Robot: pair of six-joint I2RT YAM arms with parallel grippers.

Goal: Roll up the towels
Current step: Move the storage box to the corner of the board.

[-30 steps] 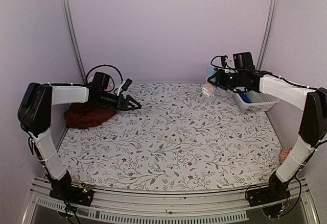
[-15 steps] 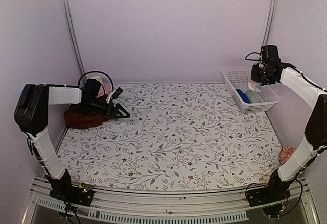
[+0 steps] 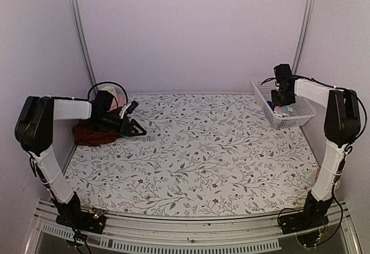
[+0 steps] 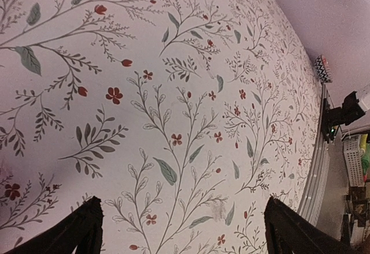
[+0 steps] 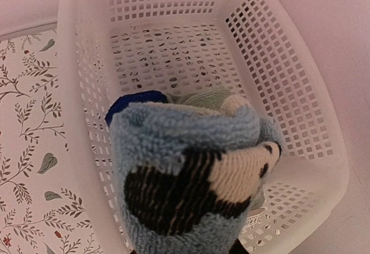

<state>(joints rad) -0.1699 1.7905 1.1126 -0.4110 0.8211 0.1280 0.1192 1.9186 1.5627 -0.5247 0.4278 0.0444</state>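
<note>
My right pincer grips the rolled blue towel over the basket; releasing high could unroll it. Left pincer gapes empty, near the maroon towel.

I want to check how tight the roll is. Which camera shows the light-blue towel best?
The right wrist view: the light-blue towel looms large, rolled, above the white basket. The top external view shows only a speck under the right gripper; the left wrist view shows none of it.
</note>
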